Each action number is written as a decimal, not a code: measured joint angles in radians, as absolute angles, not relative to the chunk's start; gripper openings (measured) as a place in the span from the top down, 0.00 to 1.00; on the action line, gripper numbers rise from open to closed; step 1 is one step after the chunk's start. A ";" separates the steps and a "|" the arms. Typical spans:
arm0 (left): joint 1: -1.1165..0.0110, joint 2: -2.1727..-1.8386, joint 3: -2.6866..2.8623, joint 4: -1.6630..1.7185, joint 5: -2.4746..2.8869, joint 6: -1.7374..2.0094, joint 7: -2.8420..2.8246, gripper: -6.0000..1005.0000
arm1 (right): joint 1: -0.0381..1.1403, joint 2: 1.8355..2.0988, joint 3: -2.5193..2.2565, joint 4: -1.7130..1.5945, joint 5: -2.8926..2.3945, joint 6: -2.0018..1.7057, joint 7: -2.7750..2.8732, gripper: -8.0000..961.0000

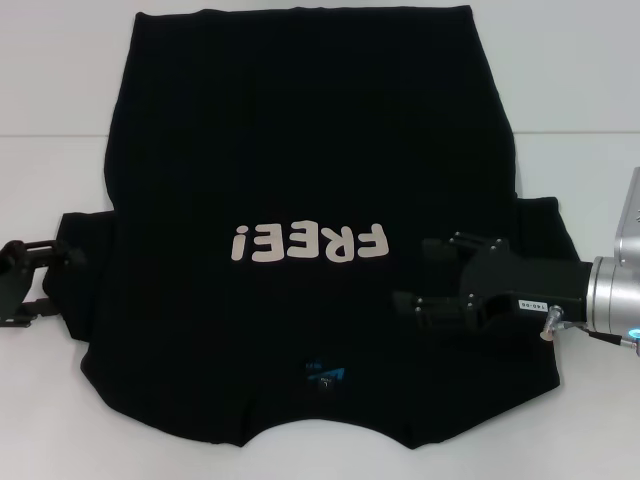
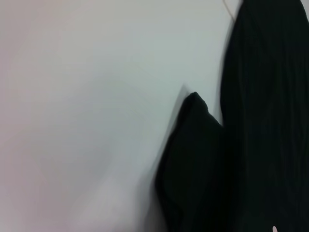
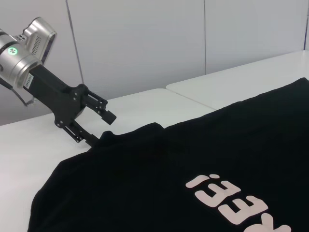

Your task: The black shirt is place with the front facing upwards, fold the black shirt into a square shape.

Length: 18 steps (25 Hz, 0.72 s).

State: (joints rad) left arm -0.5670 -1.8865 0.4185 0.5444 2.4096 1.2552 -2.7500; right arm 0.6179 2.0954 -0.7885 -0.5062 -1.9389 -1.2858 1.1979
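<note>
Black fabric covers most of the white surface (image 1: 40,80): the shirt (image 1: 300,130) lies flat, front up, its collar toward the robot and its hem at the far side. From the head view the pale "FREE!" lettering (image 1: 310,243) reads upside down across the chest, and a small blue tag (image 1: 326,376) shows at the neck just below it. Both short sleeves stick out to the sides, and the body is smooth with only faint lengthwise ribbing.

The left hand (image 1: 50,268) sits at the edge of the left sleeve, low against the surface. In the right wrist view its fingers (image 3: 109,116) stand spread, one raised above the cloth and the other down at the sleeve's edge, where the black fabric makes it hard to tell whether it touches. The left wrist view shows only the sleeve tip (image 2: 193,145) lying on the surface beside the shirt's body.

The right hand (image 1: 415,272) hovers over the right side of the chest, just beside the first letter of the lettering, pointing inward. Its fingers (image 1: 440,245) are spread apart, and nothing is between them.
</note>
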 joint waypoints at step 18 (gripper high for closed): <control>-0.590 -1.881 0.477 0.549 2.439 1.233 -2.757 0.18 | 0.621 2.095 -0.788 -0.506 -1.939 -1.283 1.196 0.02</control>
